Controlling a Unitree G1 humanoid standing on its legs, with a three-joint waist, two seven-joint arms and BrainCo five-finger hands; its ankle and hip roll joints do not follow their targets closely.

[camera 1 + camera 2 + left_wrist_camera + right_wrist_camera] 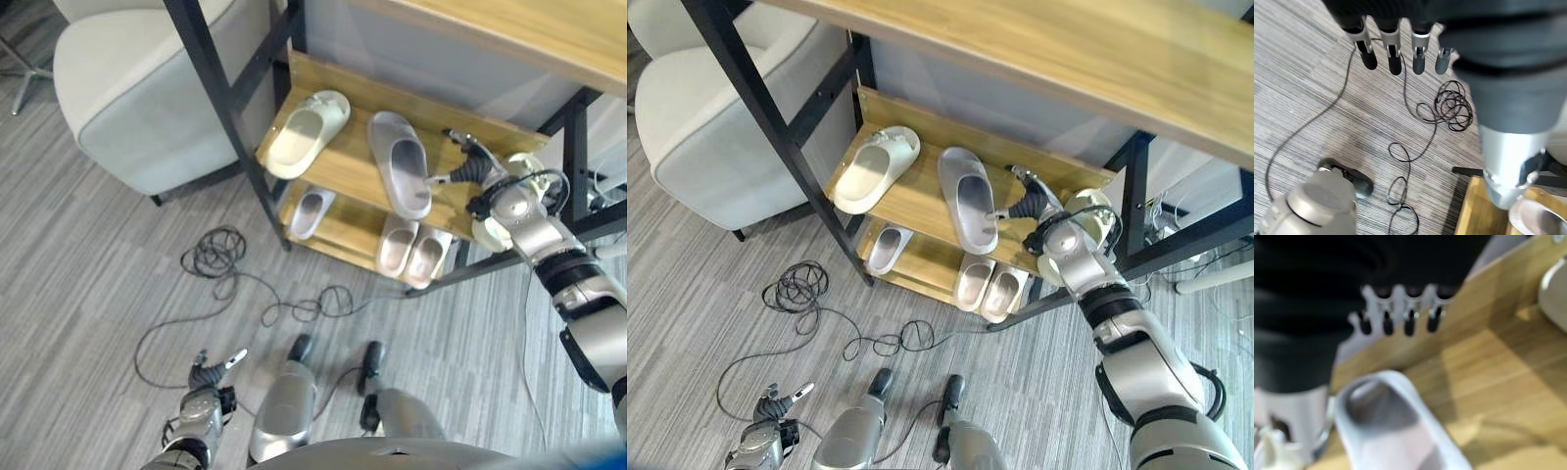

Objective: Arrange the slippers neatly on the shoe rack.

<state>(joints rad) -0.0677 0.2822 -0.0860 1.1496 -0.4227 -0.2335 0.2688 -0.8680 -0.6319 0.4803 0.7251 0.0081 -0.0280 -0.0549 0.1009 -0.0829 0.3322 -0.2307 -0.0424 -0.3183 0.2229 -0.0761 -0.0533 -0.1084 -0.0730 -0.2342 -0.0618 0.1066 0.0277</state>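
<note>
The wooden shoe rack [338,88] has two shelves. On its upper shelf a cream slipper [307,132] lies at the left and a pale grey slipper [400,162] in the middle. My right hand [477,168] hovers open just right of the grey slipper [1396,431], thumb near its edge, holding nothing. A cream shape [493,231], partly hidden under that wrist, lies at the shelf's right end. The lower shelf holds one small slipper [311,212] and a pair [413,250]. My left hand [206,375] hangs open low over the floor.
A light grey armchair [147,88] stands left of the rack. A black frame leg [230,117] slants across the rack's left end. A wooden tabletop [549,29] overhangs the rack from above. Grey striped carpet [88,274] spreads in front.
</note>
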